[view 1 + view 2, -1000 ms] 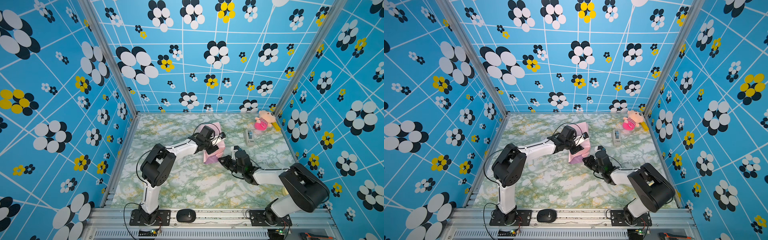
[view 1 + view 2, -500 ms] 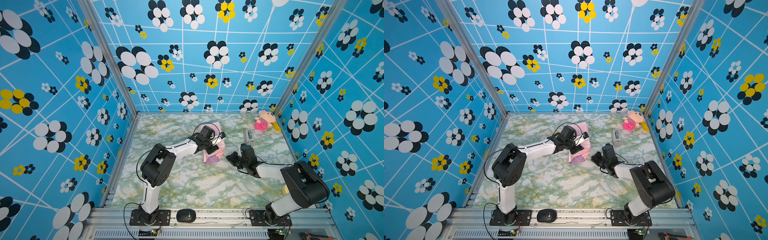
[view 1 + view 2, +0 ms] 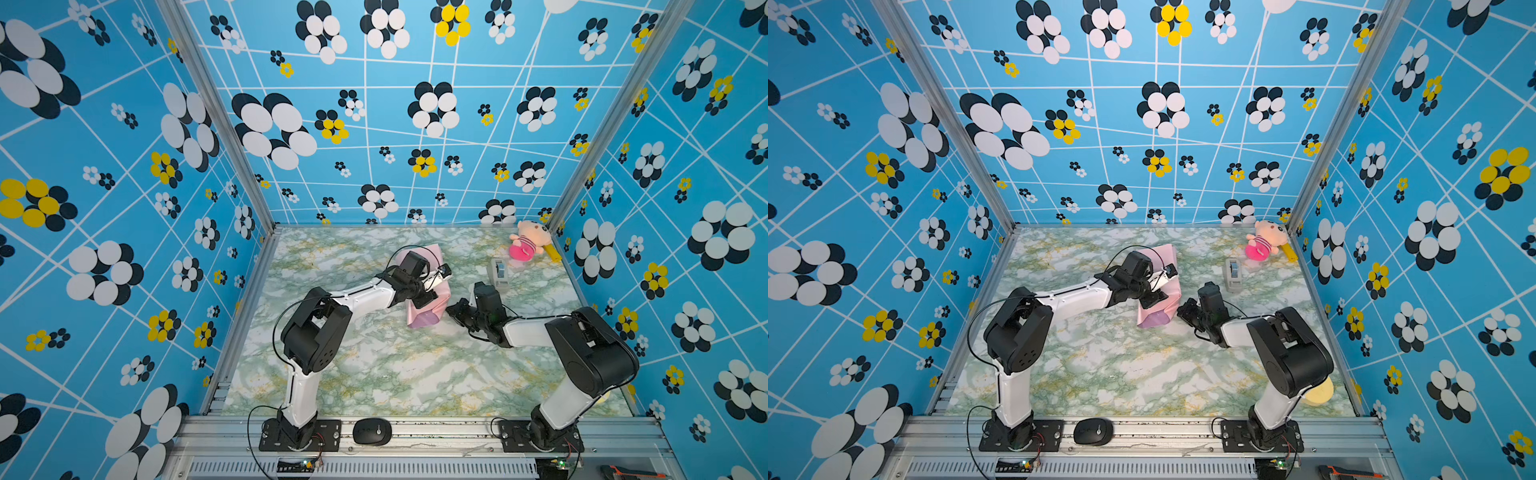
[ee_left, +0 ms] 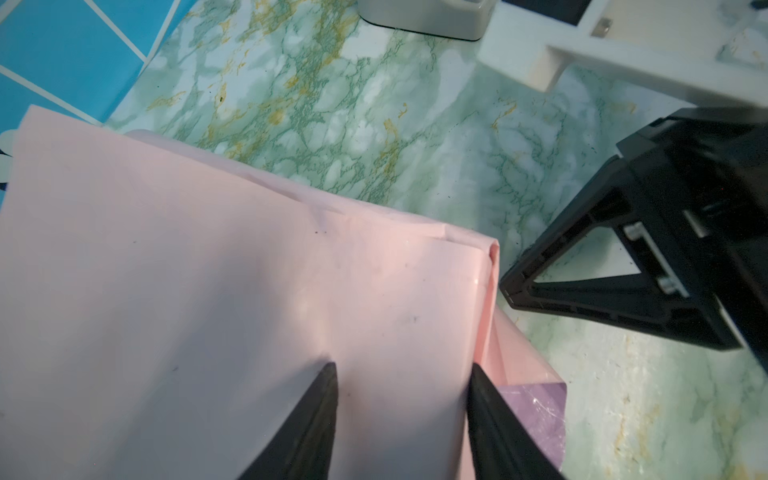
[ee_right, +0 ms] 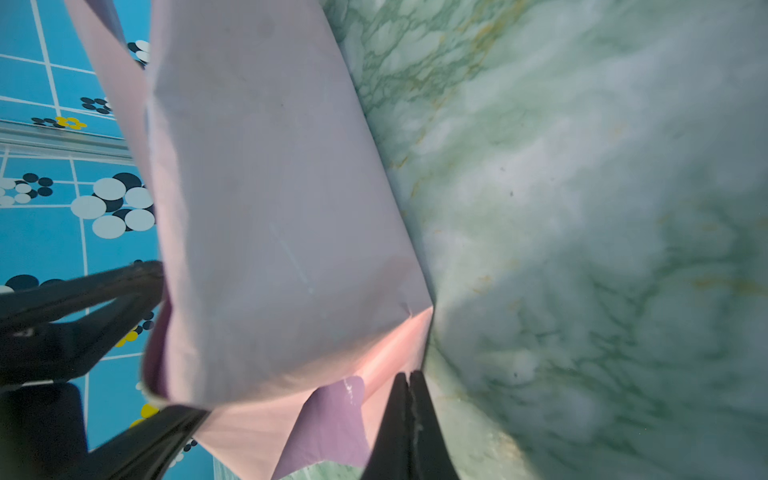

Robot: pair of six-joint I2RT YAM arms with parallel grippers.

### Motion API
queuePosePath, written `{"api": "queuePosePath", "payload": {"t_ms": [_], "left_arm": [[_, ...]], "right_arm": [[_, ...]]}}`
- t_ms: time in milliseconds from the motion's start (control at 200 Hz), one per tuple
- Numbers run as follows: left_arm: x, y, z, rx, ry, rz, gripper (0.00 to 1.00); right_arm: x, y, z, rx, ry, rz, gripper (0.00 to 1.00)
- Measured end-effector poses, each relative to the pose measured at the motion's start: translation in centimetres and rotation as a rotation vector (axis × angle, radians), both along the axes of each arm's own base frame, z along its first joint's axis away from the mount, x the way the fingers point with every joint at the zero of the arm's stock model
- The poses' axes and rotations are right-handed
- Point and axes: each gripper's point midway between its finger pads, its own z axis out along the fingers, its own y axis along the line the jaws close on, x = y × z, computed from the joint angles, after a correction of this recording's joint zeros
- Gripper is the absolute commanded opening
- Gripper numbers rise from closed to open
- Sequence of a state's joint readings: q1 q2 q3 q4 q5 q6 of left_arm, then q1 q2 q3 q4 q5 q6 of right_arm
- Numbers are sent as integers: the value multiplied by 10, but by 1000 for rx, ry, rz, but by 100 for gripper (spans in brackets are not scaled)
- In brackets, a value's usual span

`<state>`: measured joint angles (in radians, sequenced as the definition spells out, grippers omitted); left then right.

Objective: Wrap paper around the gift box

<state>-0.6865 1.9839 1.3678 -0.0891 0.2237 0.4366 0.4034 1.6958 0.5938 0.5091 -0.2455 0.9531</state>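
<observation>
Left hand, jaws apart, presses flat on the pale pink paper folded over the gift box, which sits out of sight beneath it at mid-worktop. Just to the right, the right hand has finished closing within the past second. Its jaws now meet beside the loose lilac-lined flap; whether a paper edge is caught between them cannot be told. The paper has not shifted. On this evidence the end fold comes next, with the grey tape dispenser waiting further right.
</observation>
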Motion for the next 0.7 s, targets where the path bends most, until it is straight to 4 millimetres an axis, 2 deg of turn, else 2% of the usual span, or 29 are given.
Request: {"api": "queuePosePath", "payload": {"t_ms": [410,700], "left_arm": [[0,0,0,-1,1,2,50],[0,0,0,-1,1,2,50]], "right_arm": [[4,3,-10,-3,8,2,0],[6,7,-10,6,-7,11,0]]}}
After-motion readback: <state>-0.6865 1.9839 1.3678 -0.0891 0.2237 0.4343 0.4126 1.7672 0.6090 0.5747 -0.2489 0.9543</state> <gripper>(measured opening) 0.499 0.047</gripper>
